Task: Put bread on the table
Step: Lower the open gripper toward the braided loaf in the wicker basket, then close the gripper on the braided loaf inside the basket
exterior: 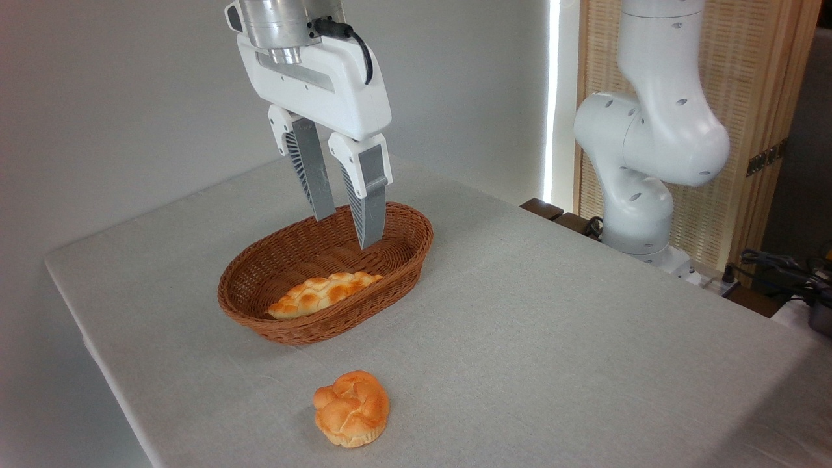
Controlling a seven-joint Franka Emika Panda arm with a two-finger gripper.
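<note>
Leftmost, bare light-grey table (585,338), cloth-like weave, far-left corner cut against a plain wall. Next, brown oval wicker basket (260,318) standing on that surface, long axis running from near-left to far-right. Inside, along the near wall: bread (323,294), a long braided loaf tapering to a point at each end, pale yellow in the creases, golden-brown on the raised bumps, surface glossy and lumpy. Lies flat on the basket floor, lower-left tip visible just inside the rim, right tip close to the wall. Roughly half the basket's length.

Above the basket's far half, gripper (345,229) hanging from a white housing with a black cable at the top. Two grey ribbed fingers (368,205) pointing down, spread with a clear gap between them, nothing held. Tips well above the basket's far rim, apart from the loaf.

Nearer the camera and slightly right of the basket, small round orange knotted bun (351,408) sitting on the cloth, well apart from the wicker.

Far right, white robot arm (650,143) rising beyond the table edge, in front of a slatted wooden screen (754,97); dark cables (780,266) at the right margin.
</note>
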